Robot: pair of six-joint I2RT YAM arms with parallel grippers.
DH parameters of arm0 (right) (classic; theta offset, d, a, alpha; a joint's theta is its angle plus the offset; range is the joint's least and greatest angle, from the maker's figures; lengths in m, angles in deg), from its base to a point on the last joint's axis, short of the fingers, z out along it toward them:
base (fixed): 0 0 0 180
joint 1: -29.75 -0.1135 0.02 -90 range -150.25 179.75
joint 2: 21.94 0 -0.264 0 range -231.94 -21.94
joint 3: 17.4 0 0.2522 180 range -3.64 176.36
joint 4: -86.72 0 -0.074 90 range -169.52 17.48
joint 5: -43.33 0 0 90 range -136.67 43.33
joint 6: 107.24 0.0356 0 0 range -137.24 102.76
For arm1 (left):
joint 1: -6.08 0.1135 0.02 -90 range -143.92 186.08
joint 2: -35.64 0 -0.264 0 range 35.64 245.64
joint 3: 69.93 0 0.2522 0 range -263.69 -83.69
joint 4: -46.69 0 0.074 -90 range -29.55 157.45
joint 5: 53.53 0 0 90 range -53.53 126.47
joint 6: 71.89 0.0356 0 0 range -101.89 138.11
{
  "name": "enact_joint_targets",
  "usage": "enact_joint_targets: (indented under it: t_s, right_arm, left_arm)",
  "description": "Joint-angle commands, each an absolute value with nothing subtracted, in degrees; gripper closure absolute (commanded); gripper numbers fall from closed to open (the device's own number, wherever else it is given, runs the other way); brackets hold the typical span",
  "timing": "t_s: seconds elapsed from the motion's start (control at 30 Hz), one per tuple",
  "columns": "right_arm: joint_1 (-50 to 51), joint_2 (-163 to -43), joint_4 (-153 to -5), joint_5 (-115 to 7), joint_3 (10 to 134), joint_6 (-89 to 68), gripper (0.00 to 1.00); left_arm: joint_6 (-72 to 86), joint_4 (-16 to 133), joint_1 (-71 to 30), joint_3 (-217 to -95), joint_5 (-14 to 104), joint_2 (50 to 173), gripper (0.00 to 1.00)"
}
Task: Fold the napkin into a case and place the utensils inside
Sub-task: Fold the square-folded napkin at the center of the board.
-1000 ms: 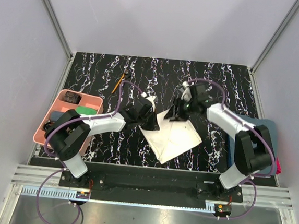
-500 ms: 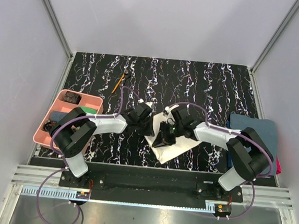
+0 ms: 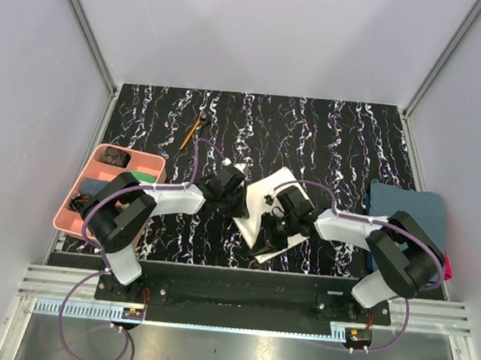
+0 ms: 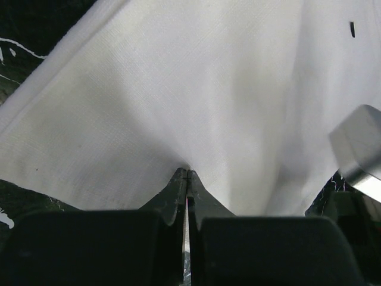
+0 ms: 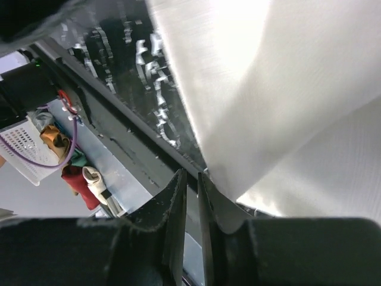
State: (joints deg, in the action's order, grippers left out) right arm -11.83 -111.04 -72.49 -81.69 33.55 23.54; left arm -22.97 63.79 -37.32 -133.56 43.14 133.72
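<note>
On the black marbled table (image 3: 354, 131) the cream napkin (image 3: 271, 189) sits toward the near edge, directly between the two arms and stretched roughly far to near. The left pincer (image 3: 235, 203) is clamped tight on the napkin's left edge, and the right pincer (image 3: 275, 231), nearly closed, is empty beside the napkin's near corner. The fold probably turns on the right carrying that corner across while the left anchors. The orange-handled stick (image 3: 191, 133) lies well apart, far left.
</note>
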Motion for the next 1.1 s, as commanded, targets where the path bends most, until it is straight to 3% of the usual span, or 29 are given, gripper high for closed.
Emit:
enact_joint_targets:
  t_s: [0.0, 0.2, 0.47, 0.6, 0.73, 1.07]
  right_arm:
    - [-11.56, -102.72, -68.98, -79.63, 38.45, 22.05, 0.76]
    - [-10.24, -100.78, -66.25, -77.08, 39.69, 21.61, 0.67]
    - [-3.57, -101.57, -66.24, -77.43, 36.53, 19.68, 0.67]
    - [-3.47, -103.76, -69.21, -80.06, 35.48, 20.02, 0.71]
    - [-4.96, -106.31, -71.25, -82.09, 34.15, 20.82, 0.83]
    - [-7.43, -107.02, -73.19, -83.58, 31.69, 21.43, 0.86]
  left_arm:
    - [-22.41, 64.93, -36.64, -133.35, 40.68, 132.77, 1.00]
    - [-22.67, 66.25, -36.73, -134.23, 43.32, 128.38, 1.00]
    - [-23.55, 65.91, -37.51, -134.93, 46.13, 127.48, 1.00]
    - [-22.94, 64.67, -38.48, -134.50, 45.70, 130.90, 1.00]
    - [-22.32, 64.93, -38.57, -133.35, 42.80, 133.20, 1.00]
    - [-22.93, 64.41, -38.57, -130.63, 41.57, 133.29, 1.00]
